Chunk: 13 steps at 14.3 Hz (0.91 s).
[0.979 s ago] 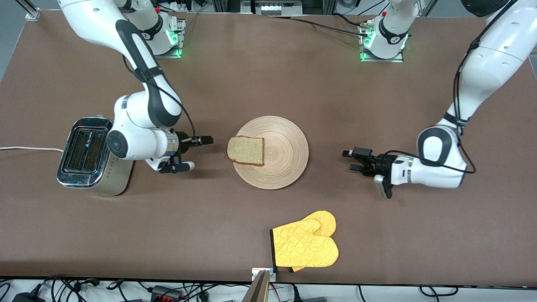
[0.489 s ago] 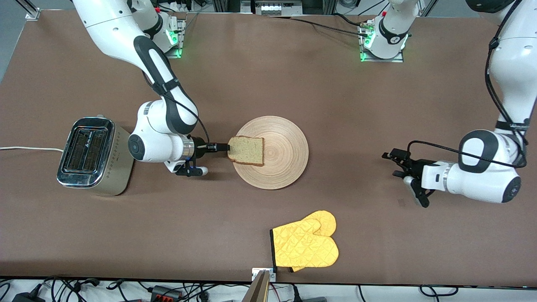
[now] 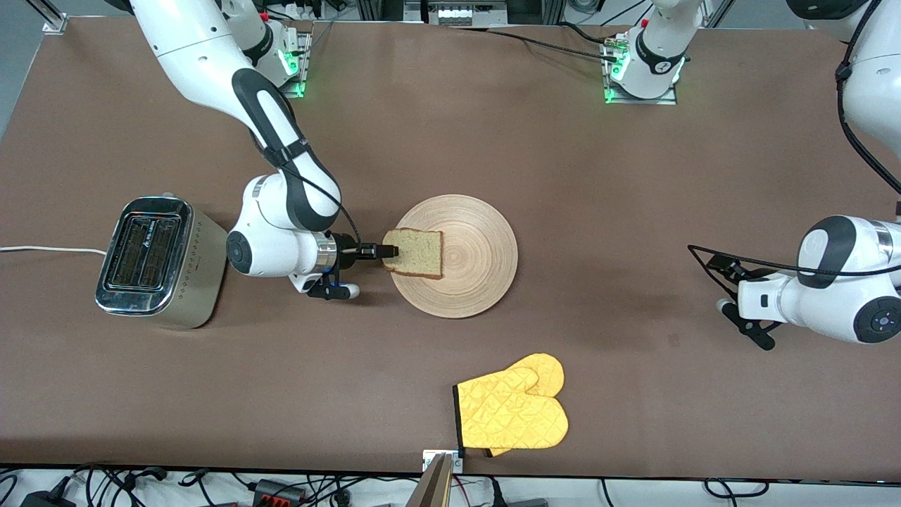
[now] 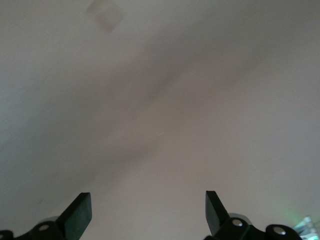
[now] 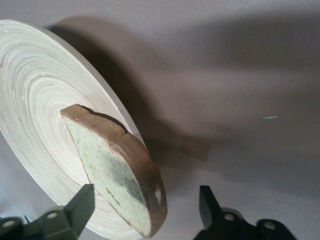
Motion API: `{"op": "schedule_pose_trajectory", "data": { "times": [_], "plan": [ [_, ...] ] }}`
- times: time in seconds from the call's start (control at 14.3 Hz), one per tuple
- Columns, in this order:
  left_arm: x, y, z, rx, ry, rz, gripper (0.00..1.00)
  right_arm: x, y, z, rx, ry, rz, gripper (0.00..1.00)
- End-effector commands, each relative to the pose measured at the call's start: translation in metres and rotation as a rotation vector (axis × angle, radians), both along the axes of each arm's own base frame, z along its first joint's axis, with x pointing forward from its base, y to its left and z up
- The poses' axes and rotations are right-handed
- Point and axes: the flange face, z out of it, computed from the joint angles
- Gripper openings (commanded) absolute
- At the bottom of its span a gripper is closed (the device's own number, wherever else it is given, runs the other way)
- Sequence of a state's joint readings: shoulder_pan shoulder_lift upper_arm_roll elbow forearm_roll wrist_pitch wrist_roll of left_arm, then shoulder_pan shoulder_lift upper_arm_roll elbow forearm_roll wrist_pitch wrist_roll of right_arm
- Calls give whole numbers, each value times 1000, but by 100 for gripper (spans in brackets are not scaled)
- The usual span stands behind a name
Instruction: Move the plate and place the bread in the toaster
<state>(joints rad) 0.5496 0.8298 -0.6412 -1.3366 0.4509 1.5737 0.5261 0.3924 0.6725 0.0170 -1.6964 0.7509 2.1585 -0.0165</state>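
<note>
Bread (image 3: 414, 253): lies on the plate (image 3: 479, 282), overhanging the rim that faces the toaster.
Plate: mid-table, clear of all edges.
Toaster (image 3: 151, 262): near the table edge at the right arm's end, slots up.
Right gripper (image 3: 388, 251): fingers parted, straddling the bread's crust edge, not clamped.
Left gripper (image 3: 714, 271): open, empty, low over bare table toward the left arm's end; that arm swings outward.
Mitt (image 3: 512, 411): yellow, by the table edge nearest the front camera.

1. Bare brown table (image 3: 436, 127) btwn round light-wood plate (image 3: 486, 246) & chrome two-slot toaster (image 3: 151, 260) is blocked by right gripper (image 3: 388, 251), jaws apart round the bread slice (image 3: 419, 252).
2. Yellow quilted oven mitt (image 3: 514, 412) lies nearer the camera than the plate, well apart.
3. Left gripper (image 3: 711, 264), open, near left arm's table end, well clear of the plate.
</note>
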Motion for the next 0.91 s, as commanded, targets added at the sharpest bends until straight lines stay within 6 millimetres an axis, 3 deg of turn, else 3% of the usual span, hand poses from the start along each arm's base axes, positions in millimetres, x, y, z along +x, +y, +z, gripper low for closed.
{"op": "schedule_pose_trajectory", "data": {
  "times": [0.0, 0.07, 0.21, 0.35, 0.42, 0.63, 0.84],
  "plan": [
    [2, 43, -5, 40, -20, 55, 100, 5, 9, -3, 22, -11, -6, 66],
    [1, 59, -3, 41, -27, 78, 100, 5, 9, -3, 22, -11, -6, 55],
    [0, 71, -1, 45, -31, 99, 100, 5, 8, 0, 25, -7, -3, 28],
    [3, 80, 9, 53, -54, 118, 100, 7, 8, 2, 28, -11, 0, 6],
    [6, 83, 11, 51, -65, 118, 100, 6, 10, 3, 29, -12, 2, 0],
    [7, 84, 6, 86, -67, 139, 100, 13, 14, 19, 46, -21, 5, 0],
    [10, 72, 9, 185, -77, 357, 100, 28, 14, 66, 59, -34, 48, 0]
  ]
}}
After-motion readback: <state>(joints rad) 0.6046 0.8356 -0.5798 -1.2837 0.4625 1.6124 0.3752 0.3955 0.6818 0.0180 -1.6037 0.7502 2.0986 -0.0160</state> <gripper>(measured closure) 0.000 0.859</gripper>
